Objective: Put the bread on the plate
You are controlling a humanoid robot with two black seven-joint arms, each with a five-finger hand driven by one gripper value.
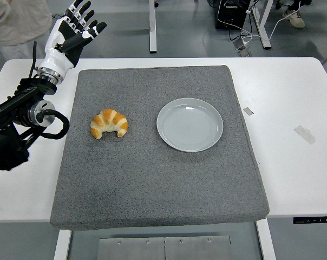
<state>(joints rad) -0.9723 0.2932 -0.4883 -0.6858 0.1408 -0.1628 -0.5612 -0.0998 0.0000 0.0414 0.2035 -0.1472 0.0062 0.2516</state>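
A golden croissant (109, 124) lies on the grey mat (152, 179), left of centre. A pale grey plate (189, 124) sits on the mat to the croissant's right, with nothing on it. My left hand (71, 33) is raised above the table's far left corner, well behind and left of the croissant, with its fingers (85, 10) spread and holding nothing. The black left arm (17, 122) comes in from the left edge. No right arm shows.
Two bits of tape (304, 134) lie on the white table (293, 97) right of the mat. A person's sleeve (12, 21) shows at the top left, beyond the table. Desk legs and cables stand on the floor behind.
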